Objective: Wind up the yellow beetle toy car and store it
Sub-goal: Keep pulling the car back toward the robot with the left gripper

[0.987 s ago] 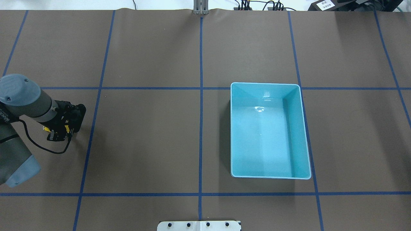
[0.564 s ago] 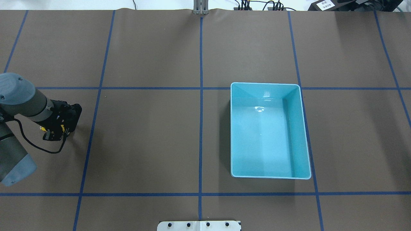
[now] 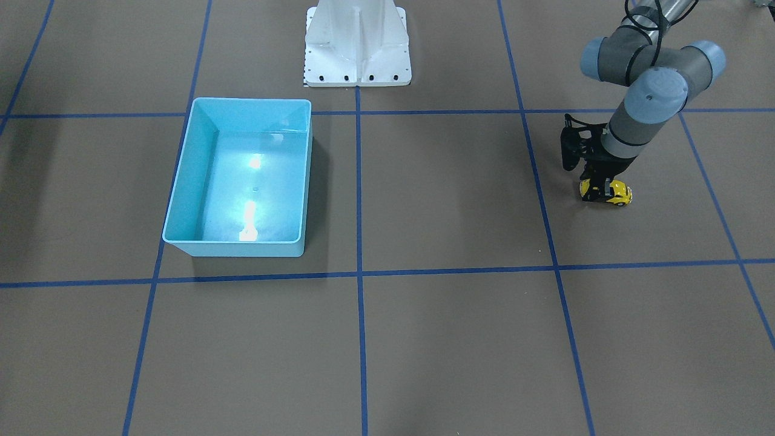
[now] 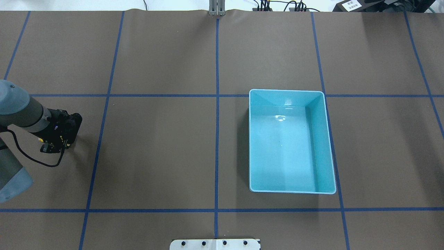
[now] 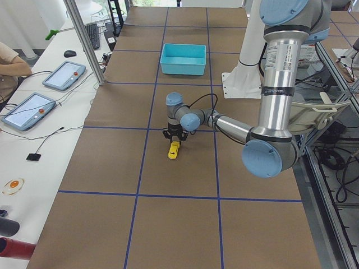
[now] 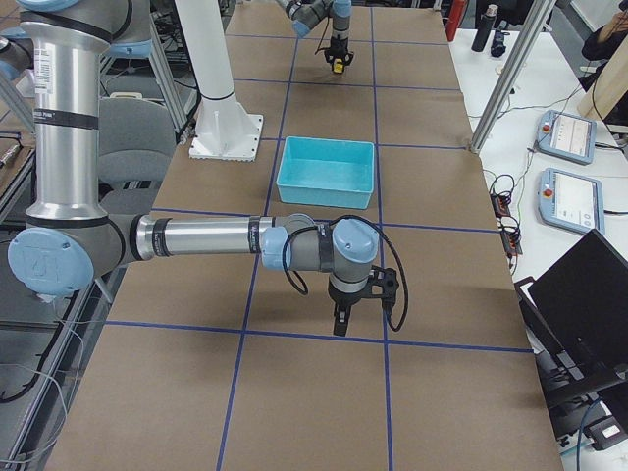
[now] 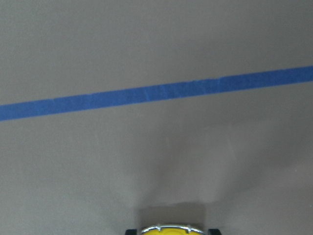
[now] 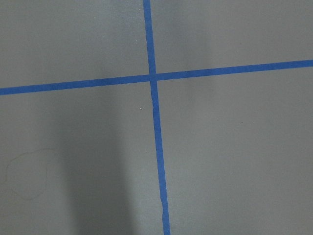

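The left gripper (image 3: 597,188) is reaching down at the far left of the table (image 4: 156,149), with its fingers clamping one end of the car (image 3: 617,194). The yellow car is sitting low on the brown cover inside a square of blue tape (image 7: 156,93), and its free end is pointing away from the bin. In the left wrist view only the car's pale bumper is peeking over the bottom edge, with a tape line running across the cover ahead of it. From overhead the wrist is hiding almost all of the car, and only specks of yellow are showing beneath it.

Further right, past the centre line, the bin (image 4: 292,93) is standing open and square to the grid, well apart from the car. Glare from the lights is gleaming on its light-blue floor.

Further right still, beyond the bin and seen only from the table's end, the right gripper (image 6: 340,324) is pointing straight down well above the cover, just beside a tape line. Whether it is open or clenched cannot be told. Its wrist camera is looking down on a crossing of two tape lines.
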Motion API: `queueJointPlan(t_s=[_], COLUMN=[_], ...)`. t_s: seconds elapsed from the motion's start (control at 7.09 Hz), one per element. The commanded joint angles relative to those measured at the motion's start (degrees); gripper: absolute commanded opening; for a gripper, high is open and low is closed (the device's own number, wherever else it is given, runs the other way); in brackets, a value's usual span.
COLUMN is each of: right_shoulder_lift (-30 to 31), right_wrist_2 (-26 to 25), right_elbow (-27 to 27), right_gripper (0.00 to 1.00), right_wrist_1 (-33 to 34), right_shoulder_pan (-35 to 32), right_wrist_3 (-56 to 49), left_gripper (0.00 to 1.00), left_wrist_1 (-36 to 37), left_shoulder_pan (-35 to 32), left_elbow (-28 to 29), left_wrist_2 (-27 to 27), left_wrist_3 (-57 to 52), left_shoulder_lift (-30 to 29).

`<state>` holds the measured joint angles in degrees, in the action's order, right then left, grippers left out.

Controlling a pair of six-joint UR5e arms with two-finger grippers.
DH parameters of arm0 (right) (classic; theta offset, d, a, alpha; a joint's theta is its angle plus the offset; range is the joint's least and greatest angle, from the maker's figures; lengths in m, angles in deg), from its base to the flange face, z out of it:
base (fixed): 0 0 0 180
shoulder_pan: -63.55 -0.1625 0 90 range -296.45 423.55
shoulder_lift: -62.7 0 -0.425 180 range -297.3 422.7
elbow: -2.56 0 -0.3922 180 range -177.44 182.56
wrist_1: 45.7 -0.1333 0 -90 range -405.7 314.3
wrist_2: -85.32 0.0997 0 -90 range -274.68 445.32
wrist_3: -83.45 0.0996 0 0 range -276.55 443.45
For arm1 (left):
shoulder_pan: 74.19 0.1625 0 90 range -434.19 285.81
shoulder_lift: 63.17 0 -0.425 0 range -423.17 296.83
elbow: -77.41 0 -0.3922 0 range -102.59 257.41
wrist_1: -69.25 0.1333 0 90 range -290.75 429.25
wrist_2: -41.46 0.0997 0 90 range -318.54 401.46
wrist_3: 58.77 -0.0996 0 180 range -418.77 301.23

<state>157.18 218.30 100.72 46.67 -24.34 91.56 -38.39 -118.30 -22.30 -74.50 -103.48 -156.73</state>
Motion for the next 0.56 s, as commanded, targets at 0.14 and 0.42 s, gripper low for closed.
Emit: queueJointPlan(t_s=[0.14, 0.42], right_shoulder_lift=[0.00, 0.00], right_wrist_2=[0.00, 0.00], right_elbow=[0.01, 0.01], right_gripper=[0.99, 0.99], right_wrist_1=[0.00, 0.00], right_shoulder_pan=[0.00, 0.00], right_wrist_3=[-0.02, -0.02], left_gripper=[0.34, 1.00], left_wrist_1=[-0.19, -0.19], left_shoulder_pan=[-0.19, -0.19], left_elbow=[0.39, 0.57], left_wrist_2=[-0.23, -0.14], left_wrist_3=[-0.38, -0.38], left_shoulder_lift=[0.04, -0.04])
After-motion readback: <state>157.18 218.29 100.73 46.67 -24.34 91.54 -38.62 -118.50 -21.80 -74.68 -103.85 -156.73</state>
